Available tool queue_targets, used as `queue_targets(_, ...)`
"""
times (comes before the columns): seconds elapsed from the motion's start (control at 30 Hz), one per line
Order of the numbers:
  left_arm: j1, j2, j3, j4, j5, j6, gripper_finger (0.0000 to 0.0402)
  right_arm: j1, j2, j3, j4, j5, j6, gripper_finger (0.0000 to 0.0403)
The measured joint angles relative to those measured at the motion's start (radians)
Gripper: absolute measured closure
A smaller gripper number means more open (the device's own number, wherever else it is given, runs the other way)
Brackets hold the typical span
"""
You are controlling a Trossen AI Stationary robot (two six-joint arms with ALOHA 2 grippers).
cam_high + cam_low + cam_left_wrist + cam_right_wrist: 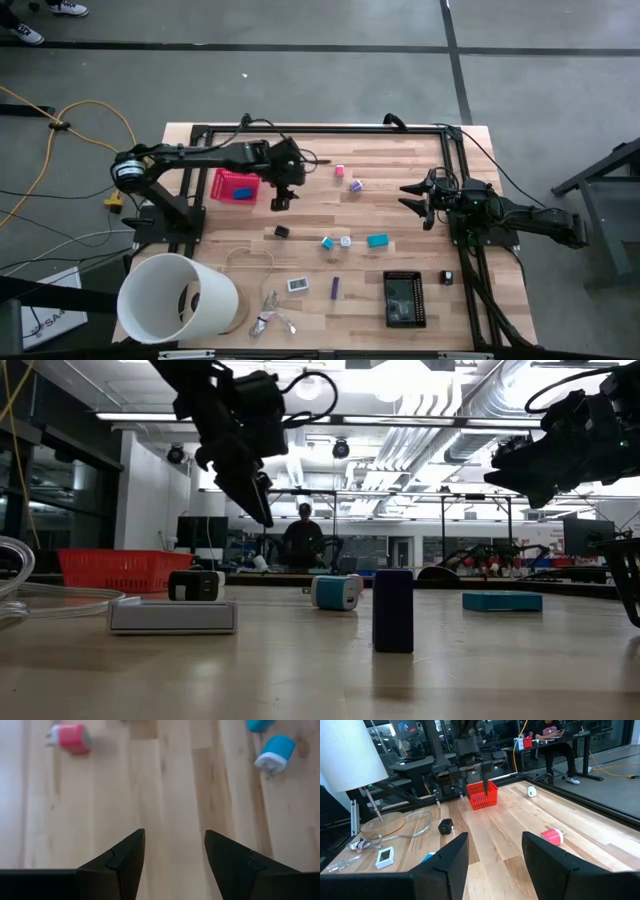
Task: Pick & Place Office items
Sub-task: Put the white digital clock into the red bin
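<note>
Two arms hang over your table [400, 150], and both grippers hold nothing. Your left gripper [279, 197] hovers above bare wood with its fingers [125, 855] parted wide, a clear gap of board showing between them. Just beside it, on the side toward its own arm, sits the red basket [236, 186], the biggest thing near it apart from the white lamp shade [178, 300] standing upright on its lamp at the table's near corner, well away. Your right gripper [418, 198] floats above the far side of the table, fingers [447, 857] likewise spread and empty, pointing across toward the left arm. Between the two grippers lie the office items: a pink block [340, 171] and a purple-and-white plug [355, 185] nearer the back edge, then a teal block [377, 240], a white piece [346, 242] and a blue-and-white plug [327, 242] in a loose row. A small black cube [282, 232] rests below your left gripper's spot, close to it. Farther toward the front you have a black mesh basket, a white-framed piece [298, 285], a purple block [336, 287] standing upright, and a small black item [447, 277] near the right arm's base. None of these touches either gripper.
</note>
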Motion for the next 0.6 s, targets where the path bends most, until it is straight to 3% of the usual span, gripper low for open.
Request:
queue_targets(0.37,-0.139,0.021,0.065,0.058,-0.134,-0.057,0.0201,0.000,0.000,0.000,0.000,0.000,0.000,0.0231)
queue_targets(0.5,-0.145,0.085,0.132,0.043,-0.122,-0.050,0.0201,0.000,0.000,0.000,0.000,0.000,0.000,0.0231)
queue_targets(0.6,-0.141,0.153,0.190,0.026,-0.055,-0.022,0.0201,0.000,0.004,0.000,0.002,0.001,0.000,0.0231)
